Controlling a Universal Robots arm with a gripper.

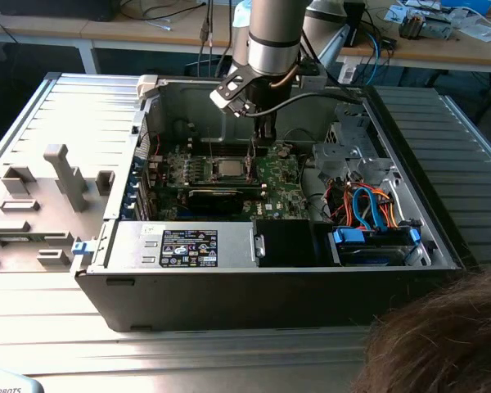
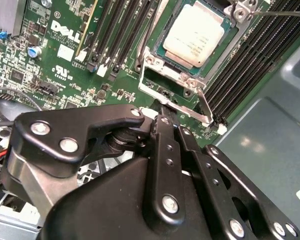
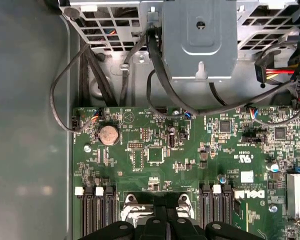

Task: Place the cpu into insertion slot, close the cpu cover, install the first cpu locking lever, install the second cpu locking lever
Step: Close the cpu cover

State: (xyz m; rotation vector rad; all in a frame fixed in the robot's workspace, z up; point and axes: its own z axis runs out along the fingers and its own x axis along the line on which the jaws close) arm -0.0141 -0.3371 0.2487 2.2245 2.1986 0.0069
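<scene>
The fingers (image 2: 166, 132) are closed on nothing, tips just at the cpu cover's edge. Just beyond them the cpu (image 2: 195, 35) lies seated, cover (image 2: 151, 64) swung open. The cover likely wants a steady, square push.

Board logo: large white printed lettering on the green circuit board (image 2: 50, 70), seen in both wrist views.
Board sticker: small white rectangular label (image 3: 247, 176) on the same board; its print is too small to tell.
Box label: black sticker with white print (image 1: 189, 248) on the silver metal box (image 1: 131, 241); it cannot be read.
</scene>
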